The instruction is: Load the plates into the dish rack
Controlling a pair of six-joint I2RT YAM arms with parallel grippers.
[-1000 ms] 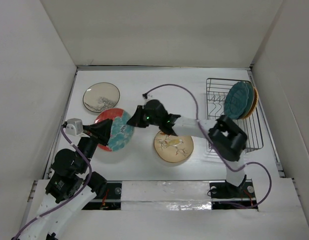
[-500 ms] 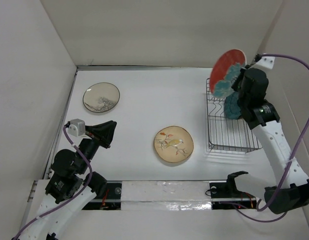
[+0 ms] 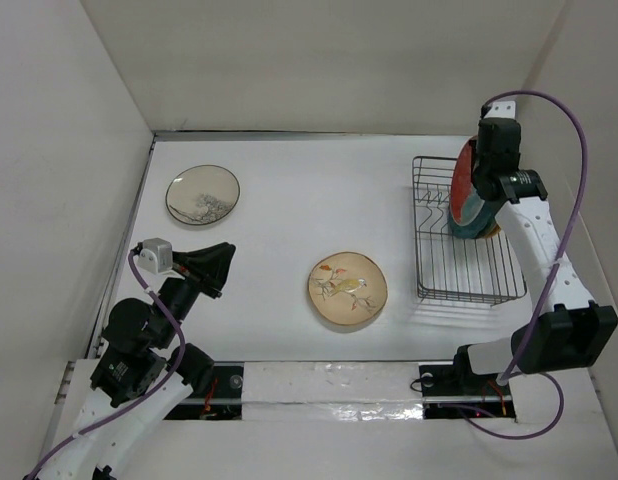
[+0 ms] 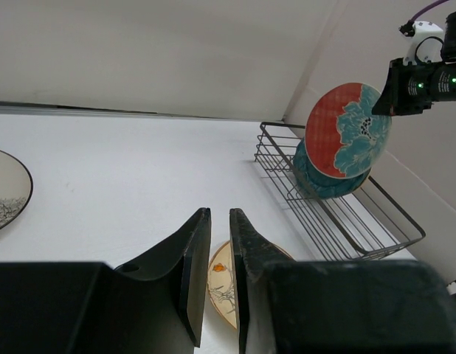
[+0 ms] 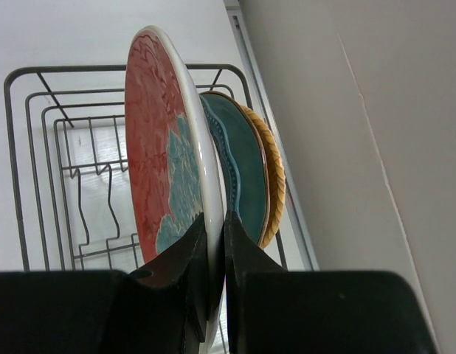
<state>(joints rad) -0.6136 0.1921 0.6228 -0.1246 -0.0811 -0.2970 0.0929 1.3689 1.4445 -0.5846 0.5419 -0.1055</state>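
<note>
Top view of a white table (image 3: 319,200) with two robot arms at the near edge. At the far right, a black wire dish rack (image 3: 469,270). In the rack's far end, upright on edge, two teal plates (image 5: 246,169) and, right behind them toward the side wall, an orange plate (image 5: 272,177). Just in front of the teal ones, upright and a little higher, a red plate (image 5: 150,147) with a large blue flower, pinched at the rim by the right claw (image 5: 215,225). Contact between its lower edge and the rack wires: cannot tell. Flat on the table near the middle, a tan plate (image 3: 347,288) with a floral pattern. At the far left, well apart, a cream plate (image 3: 202,194) with a dark rim. Left claw (image 4: 219,217) over the table's left side, fingers nearly pressed together with only a thin slit between, nothing held.
</note>
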